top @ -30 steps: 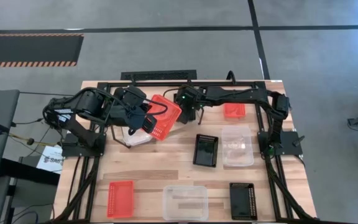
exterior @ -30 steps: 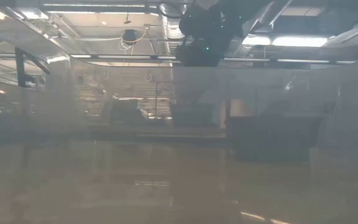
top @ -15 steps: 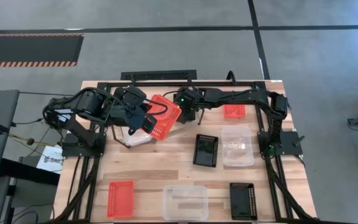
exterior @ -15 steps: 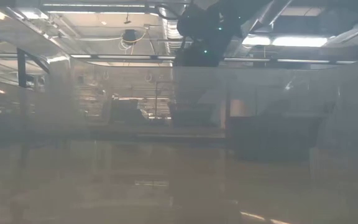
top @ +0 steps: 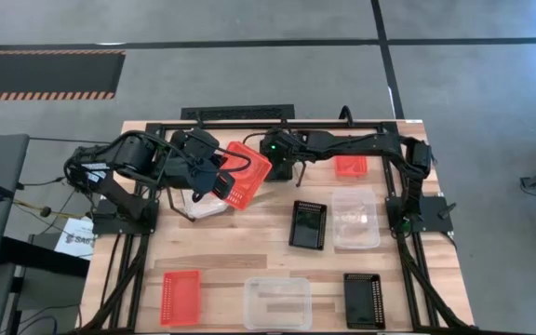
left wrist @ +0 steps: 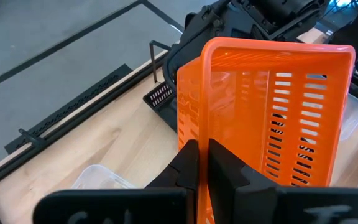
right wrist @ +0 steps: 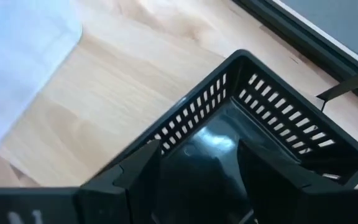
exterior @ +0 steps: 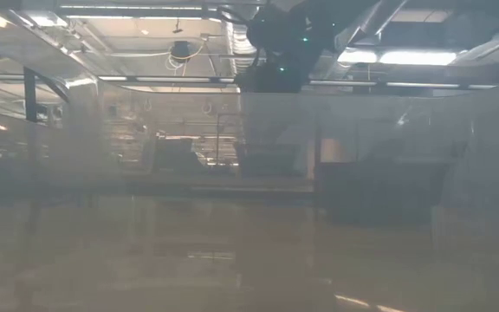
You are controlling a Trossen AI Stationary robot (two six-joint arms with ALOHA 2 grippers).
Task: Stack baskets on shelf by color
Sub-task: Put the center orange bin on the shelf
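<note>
Left gripper (left wrist: pixel 197 163) is pinching the wall of an orange-red basket (top: pixel 247 173), fingers pressed together on it, holding it tilted above the back-left of the table (top: pixel 221 247), over a clear basket (top: pixel 205 205) lying there. In the left wrist view the orange basket (left wrist: pixel 272 118) is standing on edge with its slotted side wall facing the camera.

Right gripper (top: pixel 287 166) is sitting at back centre, just beside the orange basket. Its fingers (right wrist: pixel 138 168) are spread wide around a black perforated basket (right wrist: pixel 253 130); it is not gripped yet and still rests on the wood.

Another orange-red basket (top: pixel 350 166) is lying at back right, possibly on the shelf, which is mostly hidden by the arms. Mid-table: a black basket (top: pixel 308 224) beside a clear one (top: pixel 355 219). Front row: orange-red (top: pixel 180 296), clear (top: pixel 277 301), black (top: pixel 364 300), well apart.

Low view is hazy, showing only a dark arm part (exterior: pixel 280 43) overhead.
</note>
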